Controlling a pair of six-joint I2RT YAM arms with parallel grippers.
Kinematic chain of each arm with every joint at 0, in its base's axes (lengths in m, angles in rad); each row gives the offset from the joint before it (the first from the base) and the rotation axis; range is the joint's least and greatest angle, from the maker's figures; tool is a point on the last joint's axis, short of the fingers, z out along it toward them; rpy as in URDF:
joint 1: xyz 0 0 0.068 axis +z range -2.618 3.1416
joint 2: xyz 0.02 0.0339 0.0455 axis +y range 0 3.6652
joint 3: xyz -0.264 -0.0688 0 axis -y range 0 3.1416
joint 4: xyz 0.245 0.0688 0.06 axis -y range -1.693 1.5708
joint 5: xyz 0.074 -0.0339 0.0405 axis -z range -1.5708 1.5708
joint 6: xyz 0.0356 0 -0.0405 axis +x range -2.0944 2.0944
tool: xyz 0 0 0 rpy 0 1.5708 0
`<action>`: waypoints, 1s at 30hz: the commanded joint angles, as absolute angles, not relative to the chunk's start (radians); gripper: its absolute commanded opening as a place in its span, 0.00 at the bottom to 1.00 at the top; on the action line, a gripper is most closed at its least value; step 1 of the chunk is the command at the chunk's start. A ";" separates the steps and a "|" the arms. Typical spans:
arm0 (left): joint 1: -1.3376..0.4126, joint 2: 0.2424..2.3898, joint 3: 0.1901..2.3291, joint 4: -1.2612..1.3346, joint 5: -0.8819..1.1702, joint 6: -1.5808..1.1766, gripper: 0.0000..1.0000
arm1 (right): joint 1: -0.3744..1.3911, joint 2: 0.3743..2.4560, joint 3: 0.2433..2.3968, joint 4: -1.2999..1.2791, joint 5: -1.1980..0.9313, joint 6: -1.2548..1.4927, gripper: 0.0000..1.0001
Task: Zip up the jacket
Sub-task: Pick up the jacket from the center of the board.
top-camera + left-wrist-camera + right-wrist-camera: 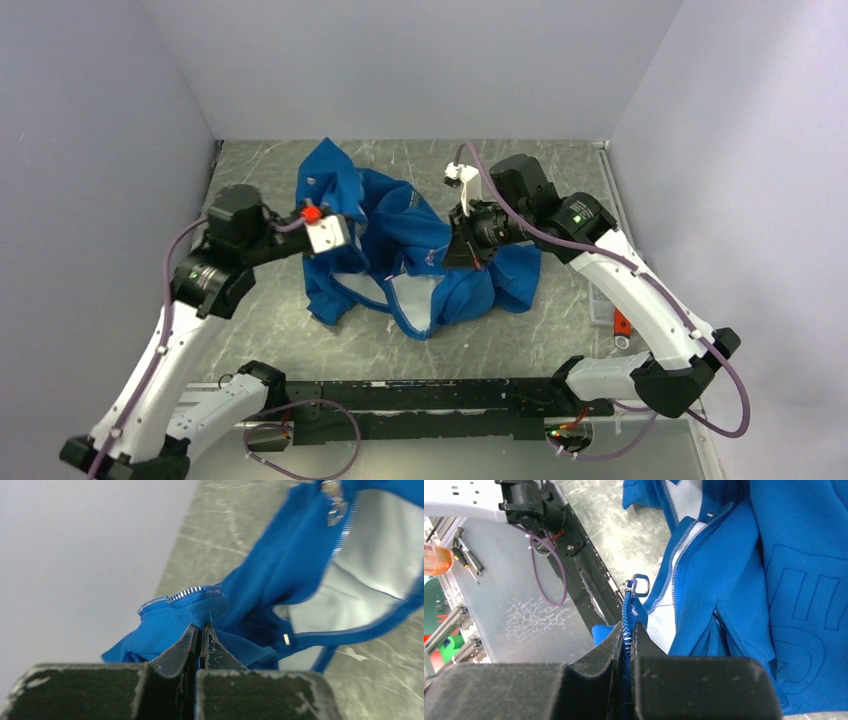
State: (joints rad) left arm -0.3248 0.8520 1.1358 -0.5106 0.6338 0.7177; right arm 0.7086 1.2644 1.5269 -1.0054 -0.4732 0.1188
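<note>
Top external view: blue jacket point(400, 235) lies crumpled in the middle of the desk point(570, 165), unzipped, pale lining point(415, 298) showing at its near edge, bunched between the left arm point(230, 240) and right arm point(600, 240). Left wrist view: left jaws pressed together, pinching the jacket's front edge just below the end of the zipper teeth point(180, 594). Right wrist view: right jaws closed on the other zipper tape, directly under the slider pull point(637, 584)
</note>
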 commanded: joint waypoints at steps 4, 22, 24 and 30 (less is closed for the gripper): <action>-0.515 0.906 1.101 -0.473 0.587 0.882 0.00 | 0.738 1.322 1.555 -0.955 -0.657 0.076 0.00; -0.663 0.855 1.052 -0.424 0.517 0.935 0.00 | 0.729 1.457 1.641 -0.926 -0.783 0.023 0.00; -0.670 0.838 1.041 -0.431 0.527 0.959 0.00 | 0.726 1.470 1.649 -0.930 -0.800 0.016 0.00; -0.673 0.815 1.041 -0.507 0.588 1.028 0.00 | 0.724 1.503 1.677 -0.966 -0.857 -0.013 0.00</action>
